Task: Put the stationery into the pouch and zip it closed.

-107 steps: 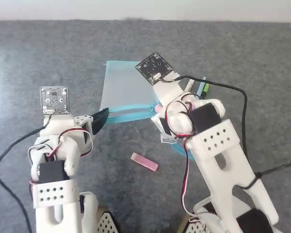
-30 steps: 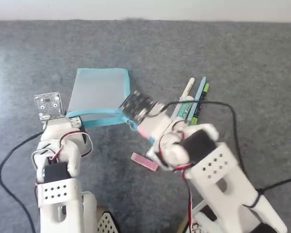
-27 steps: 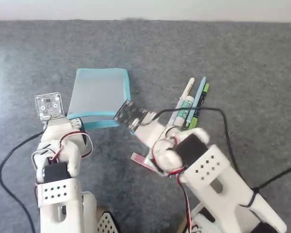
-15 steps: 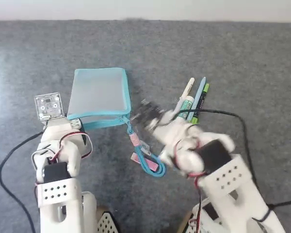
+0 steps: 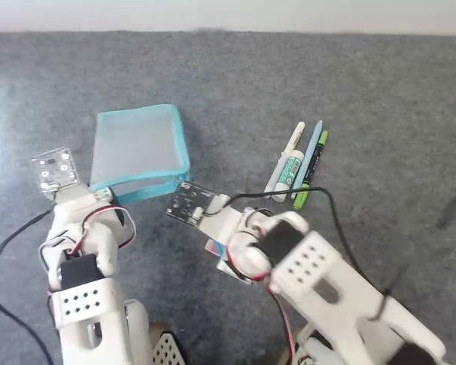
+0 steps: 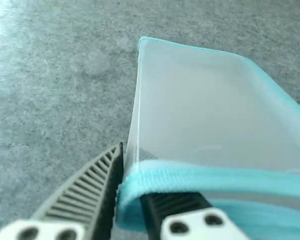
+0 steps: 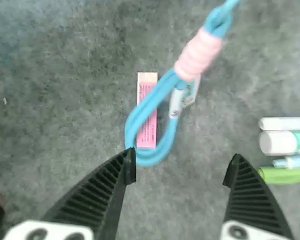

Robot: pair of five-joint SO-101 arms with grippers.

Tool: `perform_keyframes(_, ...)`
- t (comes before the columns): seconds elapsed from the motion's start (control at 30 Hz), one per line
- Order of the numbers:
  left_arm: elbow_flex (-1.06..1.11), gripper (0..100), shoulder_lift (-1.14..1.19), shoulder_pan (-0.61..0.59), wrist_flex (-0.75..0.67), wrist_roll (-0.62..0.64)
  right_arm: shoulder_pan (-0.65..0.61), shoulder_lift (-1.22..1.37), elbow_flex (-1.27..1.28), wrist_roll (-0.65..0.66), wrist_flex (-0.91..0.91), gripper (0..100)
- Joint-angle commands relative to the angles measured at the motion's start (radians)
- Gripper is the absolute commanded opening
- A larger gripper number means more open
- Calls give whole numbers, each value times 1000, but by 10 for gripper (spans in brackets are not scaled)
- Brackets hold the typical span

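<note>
Over on the left, the left gripper point(image 6: 132, 195) is pinched on a corner of the pouch point(image 5: 133, 144), right at the turquoise zip edge, and the pouch is tilted, with that edge held up off the table point(image 5: 380, 84). I can't tell from here whether the mouth is open wide enough to take anything.

Toward the middle, the right gripper point(image 7: 182, 160) hangs with its jaws spread wide above the pink eraser point(image 7: 146, 125). The trouble is the blue strap point(image 7: 162, 142), which trails from the pouch's direction. Its loop lies straight across the eraser, and one jaw tip sits just beside the loop's end. If the jaws come down and close where they are, I'd expect them to catch the strap along with the eraser, or instead of it. Lifting then would tug the pouch and could pull the corner out of the left gripper's hold. The eraser is also thin and flat, so a grab across it may slide off.

Further right, the pens point(image 5: 300, 163) lie side by side and touching, all outside the pouch. Packed like that, nudging one would likely roll its neighbours.
</note>
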Motion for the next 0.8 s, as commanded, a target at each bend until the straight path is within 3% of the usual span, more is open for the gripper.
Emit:
perform_keyframes(0.0, -62, 10, 12, 3, 5, 18, -13, 116, -8, -51, -99, 288)
perform_keyframes(0.37, -58, 11, 12, 3, 5, 18, -108, 145, 104, -35, -229, 288)
perform_keyframes(0.77, -56, 11, 12, 3, 5, 18, -81, 185, 166, 3, -292, 288)
